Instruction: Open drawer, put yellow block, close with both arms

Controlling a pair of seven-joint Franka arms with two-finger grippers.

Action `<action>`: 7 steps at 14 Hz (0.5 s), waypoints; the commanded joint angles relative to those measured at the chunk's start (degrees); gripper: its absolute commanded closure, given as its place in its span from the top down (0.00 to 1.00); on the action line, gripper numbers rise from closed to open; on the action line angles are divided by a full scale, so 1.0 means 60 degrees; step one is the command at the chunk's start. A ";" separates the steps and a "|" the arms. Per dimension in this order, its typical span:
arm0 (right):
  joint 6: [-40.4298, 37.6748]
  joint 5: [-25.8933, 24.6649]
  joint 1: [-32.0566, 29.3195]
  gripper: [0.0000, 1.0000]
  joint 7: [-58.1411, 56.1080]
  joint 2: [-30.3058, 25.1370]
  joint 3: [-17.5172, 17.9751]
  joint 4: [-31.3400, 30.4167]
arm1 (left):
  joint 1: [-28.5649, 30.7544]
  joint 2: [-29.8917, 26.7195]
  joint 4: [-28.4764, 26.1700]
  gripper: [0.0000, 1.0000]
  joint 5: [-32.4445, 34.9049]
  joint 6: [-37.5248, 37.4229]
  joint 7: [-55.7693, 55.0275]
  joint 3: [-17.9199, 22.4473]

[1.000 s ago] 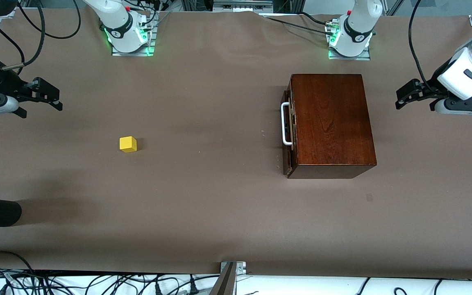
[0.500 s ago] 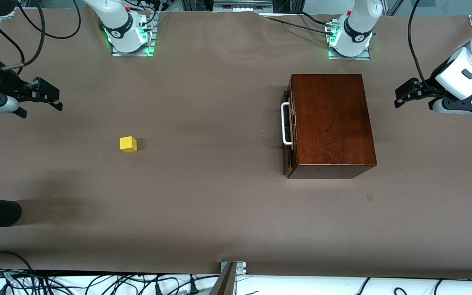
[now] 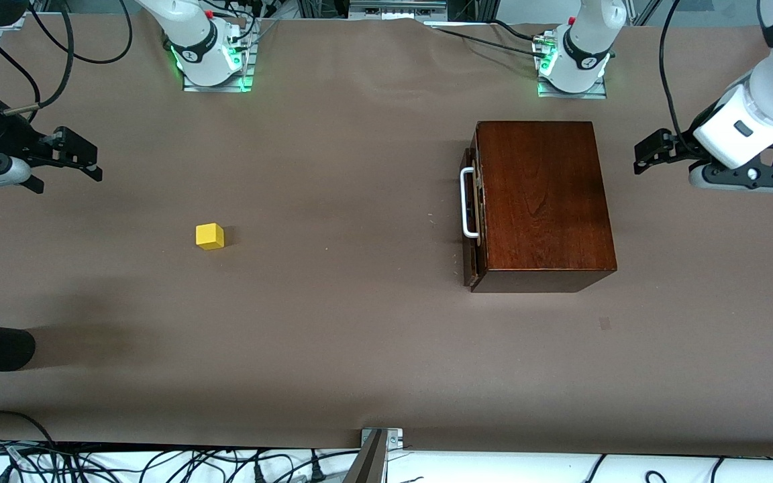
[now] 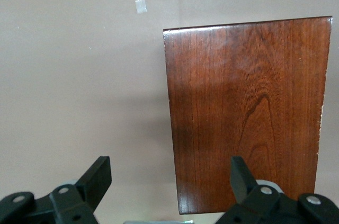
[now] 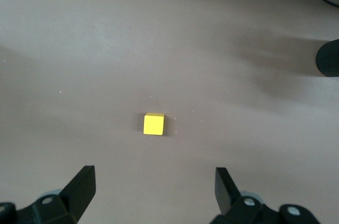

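1. Drawer (image 3: pixel 471 221) was seen shut in the wooden box (image 3: pixel 541 201), its white handle (image 3: pixel 467 202) facing the right arm's end of the bench (image 3: pixel 359 335).
2. Left pincer (image 3: pixel 643 155) was held spread wide, empty, above the bench beside the box.
3. Right pincer (image 3: pixel 88 161) was held wide, empty, over bare bench.
4. Yellow block (image 3: pixel 210 236) was found resting on the bench, well apart from the box.

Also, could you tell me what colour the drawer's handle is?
White: the U-shaped bar handle on the dark wooden box, clearest in the front view.
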 commanded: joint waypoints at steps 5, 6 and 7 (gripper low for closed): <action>-0.0214 0.0014 -0.0035 1.00 -0.0053 0.0092 -0.0007 0.0280 | -0.0037 0.0170 0.0355 1.00 0.0192 -0.0302 -0.0065 -0.0546; -0.0214 0.0014 -0.0035 1.00 -0.0038 0.0092 -0.0007 0.0280 | -0.0051 0.0185 0.0355 1.00 0.0176 -0.0302 -0.0138 -0.0751; -0.0214 -0.0001 -0.0035 1.00 -0.0038 0.0092 -0.0007 0.0280 | -0.0037 0.0185 0.0340 1.00 0.0205 -0.0273 -0.0167 -0.1028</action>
